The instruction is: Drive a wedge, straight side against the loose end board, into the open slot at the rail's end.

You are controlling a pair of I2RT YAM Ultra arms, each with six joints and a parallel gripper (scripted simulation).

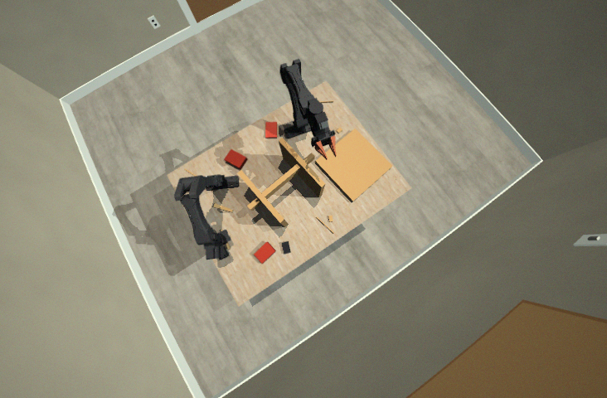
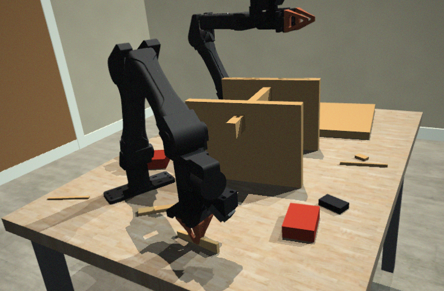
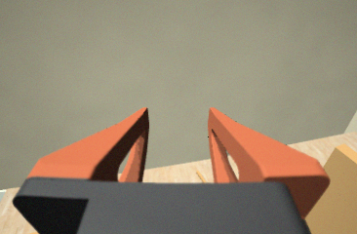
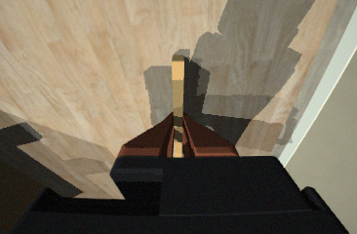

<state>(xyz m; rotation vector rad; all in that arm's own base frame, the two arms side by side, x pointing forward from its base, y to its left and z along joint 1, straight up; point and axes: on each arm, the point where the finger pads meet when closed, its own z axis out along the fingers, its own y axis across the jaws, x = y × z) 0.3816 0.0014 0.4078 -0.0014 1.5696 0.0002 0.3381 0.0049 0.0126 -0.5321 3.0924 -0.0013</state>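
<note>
1. Looks like a small lab or workshop room; cannot tell which.
2. Points to robot work with the left arm [image 1: 297, 96] [image 2: 212, 54] and right arm [image 1: 196, 218] [image 2: 133, 89], both mounted at one bench [image 1: 370, 204] [image 2: 281, 267] [image 3: 20, 210] [image 4: 64, 73].
3. Suggests woodwork through upright boards [image 1: 266, 204] [image 2: 264, 154] [image 3: 333, 195] among loose wooden pieces.
4. Reads as indoors from plain grey-beige walls [image 1: 548, 70] [image 2: 367, 51] [image 3: 177, 58] [image 4: 342, 146], pale skirting [image 1: 125, 65] [image 2: 438, 134] [image 4: 333, 78] and grey, wood-look floor [image 1: 229, 94] [image 2: 428, 205].
5. Includes, low on one wall, a socket [image 1: 153, 21]; on another, a switch-like plate [image 1: 584, 240].
6. Shows brown, white-trimmed panels [image 1: 548, 347] [image 2: 23, 68], perhaps doors.
</note>
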